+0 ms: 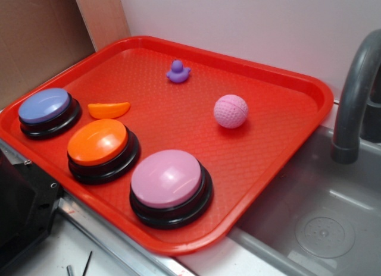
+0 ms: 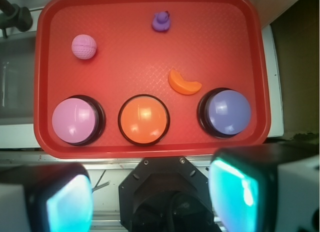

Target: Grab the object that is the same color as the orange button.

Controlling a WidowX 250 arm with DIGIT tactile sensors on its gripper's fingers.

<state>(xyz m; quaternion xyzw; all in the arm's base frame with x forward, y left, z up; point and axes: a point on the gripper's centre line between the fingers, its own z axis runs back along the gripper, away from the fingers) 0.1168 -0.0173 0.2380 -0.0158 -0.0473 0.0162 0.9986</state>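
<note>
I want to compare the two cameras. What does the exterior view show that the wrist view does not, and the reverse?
Only the exterior view shows the full curved grey faucet. Only the wrist view shows the gripper, its two blurred fingers apart. Both show the red plastic tray, the small orange crescent wedge, the orange dome button, the purple duck and the pink dimpled ball.

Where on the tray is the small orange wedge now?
In the exterior view the orange wedge lies on the red tray's left part, between the purple button and orange button.
</note>
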